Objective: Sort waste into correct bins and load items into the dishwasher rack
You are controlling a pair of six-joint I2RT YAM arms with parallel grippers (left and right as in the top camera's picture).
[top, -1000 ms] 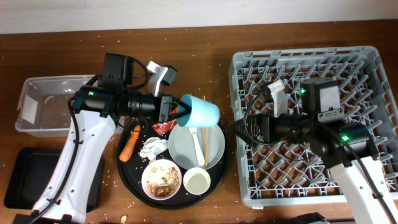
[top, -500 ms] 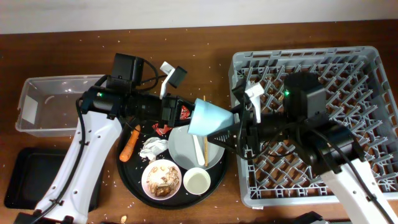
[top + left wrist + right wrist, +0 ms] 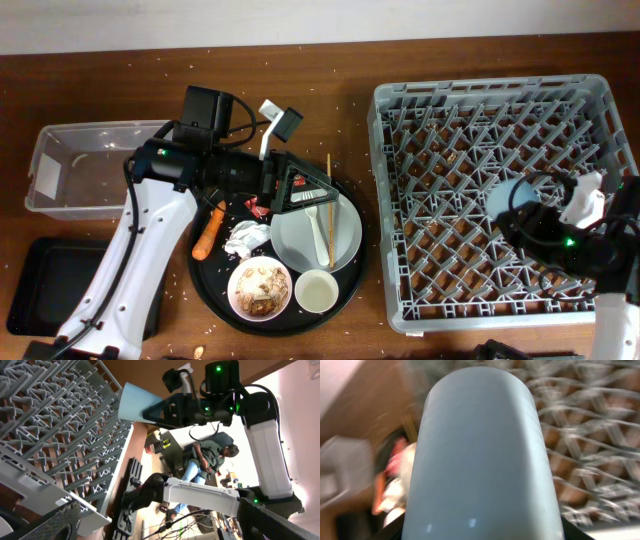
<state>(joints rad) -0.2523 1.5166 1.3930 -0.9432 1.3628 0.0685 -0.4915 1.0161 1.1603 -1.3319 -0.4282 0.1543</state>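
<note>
We hold the blue cup (image 3: 512, 194) in our right gripper (image 3: 524, 207) over the rack (image 3: 420, 130), tilted, mostly upside down, long axis running straight out from the fingers, mouth pointing away from them; our left gripper (image 3: 300, 189) gapes wide

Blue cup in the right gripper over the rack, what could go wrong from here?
1. The right gripper holds the blue cup above the pegs of the dishwasher rack. If it is released tilted, it may land across pegs and roll instead of seating.
2. The right wrist view is smeared, which hints at fast motion, so the cup could clip a peg.
3. The open left gripper sits high above the chopstick and could flick it away when coming down.
</note>
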